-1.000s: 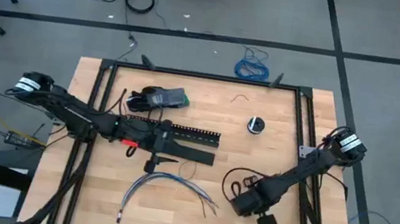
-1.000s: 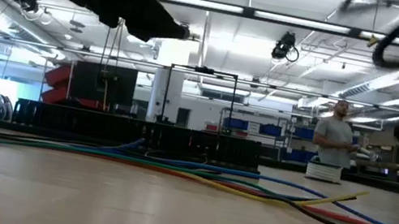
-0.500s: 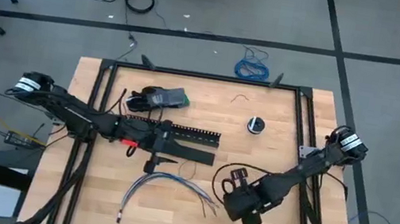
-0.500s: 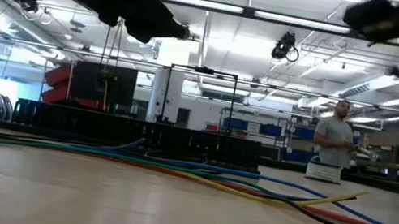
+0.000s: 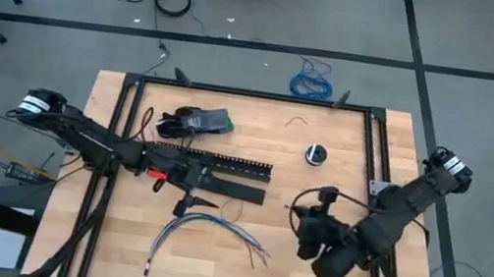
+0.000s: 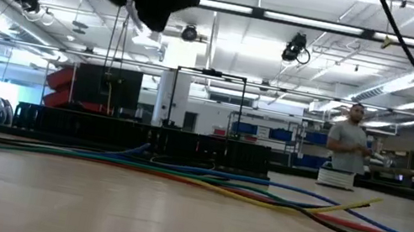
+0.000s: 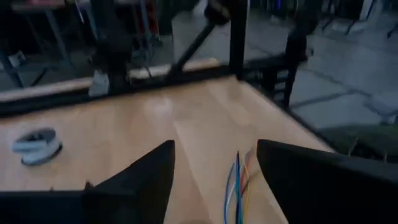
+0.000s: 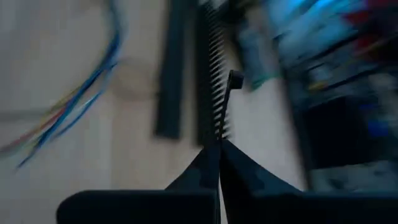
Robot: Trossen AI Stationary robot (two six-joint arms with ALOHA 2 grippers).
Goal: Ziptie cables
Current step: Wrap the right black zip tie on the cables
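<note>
While pinched shut, right claw grips ziptie, left claw spread.

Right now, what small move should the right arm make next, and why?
Probably carry the right gripper, shut on a ziptie, toward the cables, which lie loose and untied. The left gripper is open just above them.

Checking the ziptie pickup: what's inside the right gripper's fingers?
The right gripper is pinched shut on a thin black ziptie, which sticks out past the fingertips with its head free. The part between the fingers is covered. From above, the arm hides it.
</note>
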